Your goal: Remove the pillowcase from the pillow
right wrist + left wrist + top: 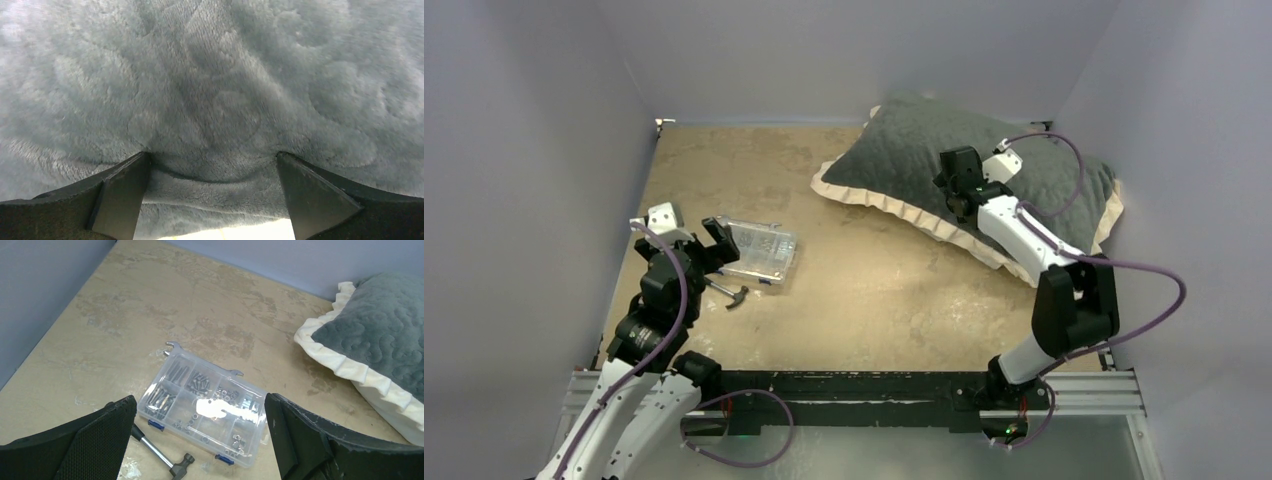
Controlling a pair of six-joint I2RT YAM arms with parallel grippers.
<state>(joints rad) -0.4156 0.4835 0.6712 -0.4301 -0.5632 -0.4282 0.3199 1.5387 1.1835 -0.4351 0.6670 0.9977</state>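
Observation:
The pillowcase (894,150) lies plump at the back right, dark grey quilted side up, with its cream frill (894,207) along the near edge. The pillow is hidden inside it. My right gripper (951,187) is open, its fingertips pressed down into the grey fabric (210,75), and a fold of it bulges between the fingers (120,195). The right gripper (212,159) is not closed on the fold. My left gripper (717,240) is open and empty, hovering at the left over a clear box. From the left wrist view the pillowcase (380,335) is at the far right.
A clear plastic parts box (761,250) with screws and nuts lies at the left, under my left gripper (199,402). A small hammer (729,293) lies at its near side and a wrench (172,346) sticks out beneath it. Grey walls close in the left, back and right.

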